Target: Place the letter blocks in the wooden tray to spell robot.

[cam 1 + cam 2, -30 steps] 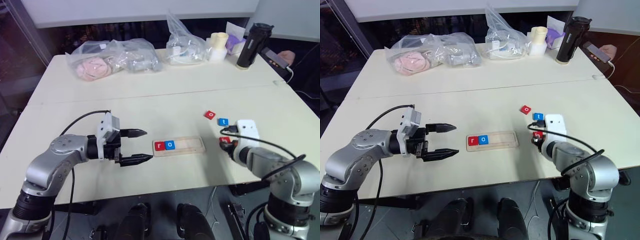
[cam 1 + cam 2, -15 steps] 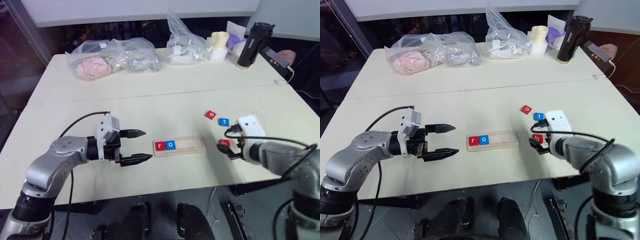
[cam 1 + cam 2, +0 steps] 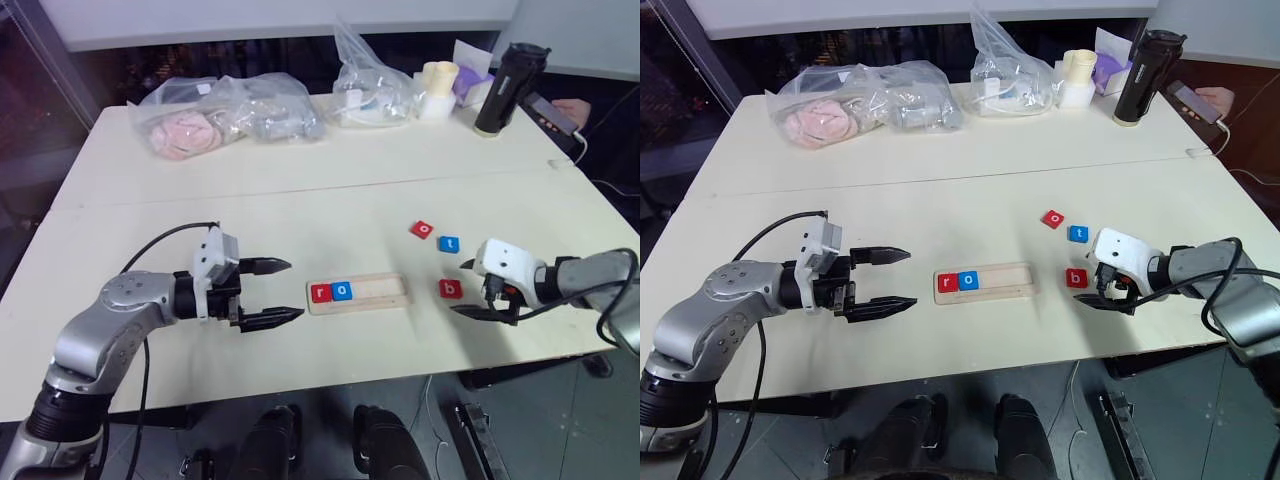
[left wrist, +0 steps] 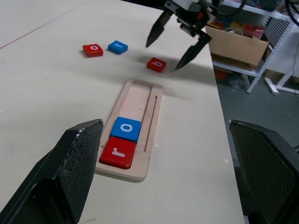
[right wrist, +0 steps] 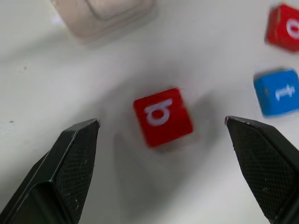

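right gripper [image 3: 478,290] swung right, released red b [image 3: 450,289] | left gripper [image 3: 278,292] spread, empty | tray [image 5: 105,16] cut off

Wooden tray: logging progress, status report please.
Both grippers open, left, right, nothing held. Wooden tray holds r and o. b, o, t loose on table; path clear.

Pale table [image 3: 300,190], cardboard box [image 4: 236,44] on metal shelf
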`<state>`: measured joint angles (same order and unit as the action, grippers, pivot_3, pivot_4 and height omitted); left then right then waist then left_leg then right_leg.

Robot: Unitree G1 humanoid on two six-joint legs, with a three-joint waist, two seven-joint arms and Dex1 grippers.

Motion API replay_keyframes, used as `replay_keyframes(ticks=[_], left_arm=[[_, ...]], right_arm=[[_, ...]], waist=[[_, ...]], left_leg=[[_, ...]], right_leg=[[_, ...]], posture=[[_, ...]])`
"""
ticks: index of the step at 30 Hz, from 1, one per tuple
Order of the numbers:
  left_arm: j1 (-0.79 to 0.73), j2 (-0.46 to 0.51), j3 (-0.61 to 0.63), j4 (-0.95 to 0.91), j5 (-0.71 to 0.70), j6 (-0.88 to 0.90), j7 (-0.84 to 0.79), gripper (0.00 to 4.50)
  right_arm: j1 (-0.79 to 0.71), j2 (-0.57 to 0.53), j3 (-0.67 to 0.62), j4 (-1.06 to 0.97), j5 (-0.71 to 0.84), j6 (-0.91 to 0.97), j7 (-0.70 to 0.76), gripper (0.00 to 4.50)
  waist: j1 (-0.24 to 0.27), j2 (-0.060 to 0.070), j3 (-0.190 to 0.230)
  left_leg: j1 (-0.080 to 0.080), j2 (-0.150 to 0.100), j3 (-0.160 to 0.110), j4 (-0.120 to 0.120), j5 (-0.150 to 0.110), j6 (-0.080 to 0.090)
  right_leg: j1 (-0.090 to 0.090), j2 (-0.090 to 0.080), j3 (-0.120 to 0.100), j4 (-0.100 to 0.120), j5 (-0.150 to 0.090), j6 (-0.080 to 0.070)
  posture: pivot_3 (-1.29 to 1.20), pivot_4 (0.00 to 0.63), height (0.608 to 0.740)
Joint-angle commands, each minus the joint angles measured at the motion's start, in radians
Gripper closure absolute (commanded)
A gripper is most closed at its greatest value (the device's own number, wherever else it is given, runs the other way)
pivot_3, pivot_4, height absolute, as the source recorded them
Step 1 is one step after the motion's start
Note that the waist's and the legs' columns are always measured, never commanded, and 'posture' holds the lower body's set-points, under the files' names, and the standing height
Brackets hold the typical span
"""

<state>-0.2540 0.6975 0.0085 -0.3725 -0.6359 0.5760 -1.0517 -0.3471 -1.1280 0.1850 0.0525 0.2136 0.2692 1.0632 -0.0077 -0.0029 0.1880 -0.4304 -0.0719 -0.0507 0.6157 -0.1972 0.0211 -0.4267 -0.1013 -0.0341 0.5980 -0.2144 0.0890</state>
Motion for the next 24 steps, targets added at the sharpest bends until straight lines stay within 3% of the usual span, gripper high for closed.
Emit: replay_keyframes(ticks=[1, 9, 12, 16, 17, 24], left_arm=[[-0.017, 0.005, 0.000, -0.018, 0.001, -0.013, -0.003, 0.00], [0.014, 0.017, 0.019, -0.039, -0.004, -0.016, 0.000, 0.00], [-0.006, 0.020, 0.018, -0.042, -0.010, 0.001, 0.011, 0.00], [-0.027, 0.016, 0.013, -0.054, -0.018, 0.022, 0.031, 0.00], [-0.029, 0.014, 0.012, -0.057, -0.019, 0.026, 0.036, 0.00], [-0.039, 0.013, 0.009, -0.069, -0.031, 0.047, 0.048, 0.00]], right_arm=[[-0.047, 0.034, -0.001, 0.086, -0.037, -0.079, 0.072, 0.08], [-0.096, 0.100, 0.000, 0.224, -0.087, -0.122, 0.156, 0.08], [-0.100, 0.102, 0.004, 0.251, -0.111, -0.140, 0.175, 1.00], [-0.098, 0.095, -0.004, 0.264, -0.120, -0.151, 0.197, 3.05], [-0.099, 0.094, -0.006, 0.263, -0.122, -0.153, 0.200, 3.38], [-0.166, 0.122, -0.013, 0.129, -0.125, -0.156, 0.199, 3.37]], waist=[[0.006, 0.000, 0.000], [0.020, 0.000, 0.000], [0.022, 0.000, 0.000], [0.021, 0.000, 0.000], [0.021, 0.000, 0.000], [0.018, 0.000, 0.000]], left_leg=[[0.000, 0.000, 0.000, 0.000, 0.000, 0.000], [0.000, -0.001, 0.001, 0.001, 0.000, 0.000], [0.001, 0.000, 0.001, 0.001, 0.000, 0.000], [0.002, 0.000, 0.001, 0.004, 0.000, -0.001], [0.002, 0.000, 0.001, 0.004, 0.000, -0.001], [0.002, -0.001, 0.001, 0.005, 0.000, 0.000]], right_leg=[[0.000, 0.000, 0.000, 0.000, 0.000, 0.000], [0.000, 0.000, 0.001, 0.000, 0.000, 0.000], [0.001, 0.000, 0.001, 0.000, 0.001, -0.001], [0.003, 0.000, 0.001, 0.001, 0.001, -0.001], [0.003, 0.000, 0.001, 0.001, 0.001, -0.001], [0.002, 0.000, 0.001, 0.003, 0.001, 0.000]], posture=[[0.00, 0.150, 0.738], [0.00, 0.150, 0.738], [0.00, 0.150, 0.738], [0.00, 0.150, 0.738], [0.00, 0.150, 0.738], [0.00, 0.150, 0.738]])
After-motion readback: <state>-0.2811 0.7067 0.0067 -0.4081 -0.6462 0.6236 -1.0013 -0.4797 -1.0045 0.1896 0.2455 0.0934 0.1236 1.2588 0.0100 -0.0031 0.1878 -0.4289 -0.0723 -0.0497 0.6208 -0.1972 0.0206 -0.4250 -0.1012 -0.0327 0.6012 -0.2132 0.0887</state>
